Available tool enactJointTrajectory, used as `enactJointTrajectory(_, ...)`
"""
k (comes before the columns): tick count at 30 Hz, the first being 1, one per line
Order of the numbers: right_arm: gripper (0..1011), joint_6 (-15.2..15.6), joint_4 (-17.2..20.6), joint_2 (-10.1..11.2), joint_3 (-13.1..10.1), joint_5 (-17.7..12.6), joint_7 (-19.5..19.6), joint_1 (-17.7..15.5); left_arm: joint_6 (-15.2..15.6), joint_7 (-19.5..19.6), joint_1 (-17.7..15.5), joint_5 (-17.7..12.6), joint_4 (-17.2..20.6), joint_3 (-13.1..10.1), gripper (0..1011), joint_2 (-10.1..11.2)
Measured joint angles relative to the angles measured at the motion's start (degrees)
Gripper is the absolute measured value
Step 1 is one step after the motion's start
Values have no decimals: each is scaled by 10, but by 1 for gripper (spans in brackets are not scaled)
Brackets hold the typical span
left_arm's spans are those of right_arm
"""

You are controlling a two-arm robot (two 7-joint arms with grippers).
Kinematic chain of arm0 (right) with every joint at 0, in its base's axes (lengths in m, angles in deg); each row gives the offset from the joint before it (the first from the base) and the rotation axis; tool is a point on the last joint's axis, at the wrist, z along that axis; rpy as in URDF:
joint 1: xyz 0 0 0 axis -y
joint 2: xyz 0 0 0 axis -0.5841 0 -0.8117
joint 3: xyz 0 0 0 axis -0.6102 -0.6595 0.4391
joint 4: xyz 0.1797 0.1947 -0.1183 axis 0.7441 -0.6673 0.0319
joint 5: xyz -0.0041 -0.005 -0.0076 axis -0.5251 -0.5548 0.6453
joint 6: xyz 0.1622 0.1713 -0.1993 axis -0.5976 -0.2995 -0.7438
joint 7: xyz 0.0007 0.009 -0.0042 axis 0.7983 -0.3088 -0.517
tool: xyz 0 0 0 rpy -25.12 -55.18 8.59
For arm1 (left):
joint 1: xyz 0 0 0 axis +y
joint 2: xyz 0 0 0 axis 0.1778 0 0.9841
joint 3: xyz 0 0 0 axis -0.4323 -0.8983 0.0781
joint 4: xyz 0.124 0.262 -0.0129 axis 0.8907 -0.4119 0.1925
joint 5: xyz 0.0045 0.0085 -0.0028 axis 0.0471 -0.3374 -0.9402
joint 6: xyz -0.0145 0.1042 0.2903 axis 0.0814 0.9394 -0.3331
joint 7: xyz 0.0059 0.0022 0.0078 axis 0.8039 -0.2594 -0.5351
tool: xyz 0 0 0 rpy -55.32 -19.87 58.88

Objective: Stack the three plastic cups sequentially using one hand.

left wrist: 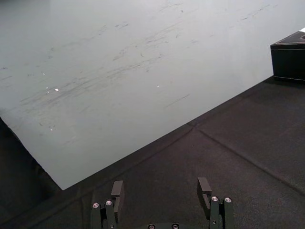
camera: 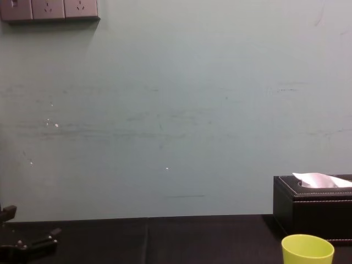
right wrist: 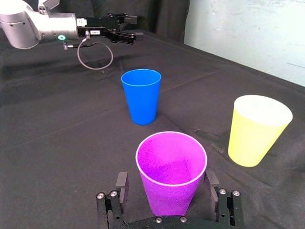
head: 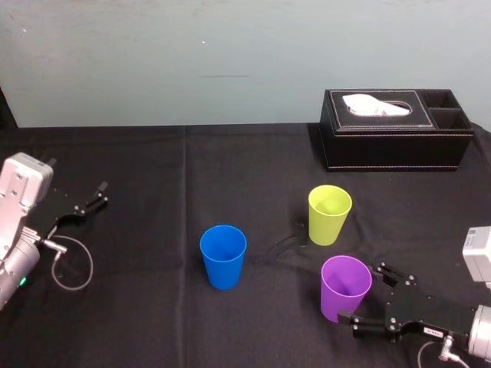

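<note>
Three plastic cups stand upright on the black cloth: a blue cup (head: 223,257) in the middle, a lime cup (head: 329,213) to its right and a purple cup (head: 344,287) nearest me on the right. My right gripper (head: 359,294) is open, its two fingers straddling the purple cup's lower part. The right wrist view shows the purple cup (right wrist: 171,171) between the fingers (right wrist: 122,183) with a gap on each side, the blue cup (right wrist: 141,95) and lime cup (right wrist: 257,129) beyond. My left gripper (head: 96,195) rests open and empty at the far left.
A black tissue box (head: 395,130) stands at the back right against the pale wall, behind the lime cup (camera: 307,250). A grey cable loop (head: 73,264) lies by the left arm. Bare cloth (head: 138,307) spreads between the blue cup and the left arm.
</note>
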Motion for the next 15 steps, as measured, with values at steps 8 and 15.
enactJointTrajectory(8,1000,5,-7,-11,7,1,3,14,0,0,0,0,0,0,1010,0)
enactJointTrajectory(15,1000,9,-10,-17,14,0,3,21,0,0,0,0,0,0,1010,0)
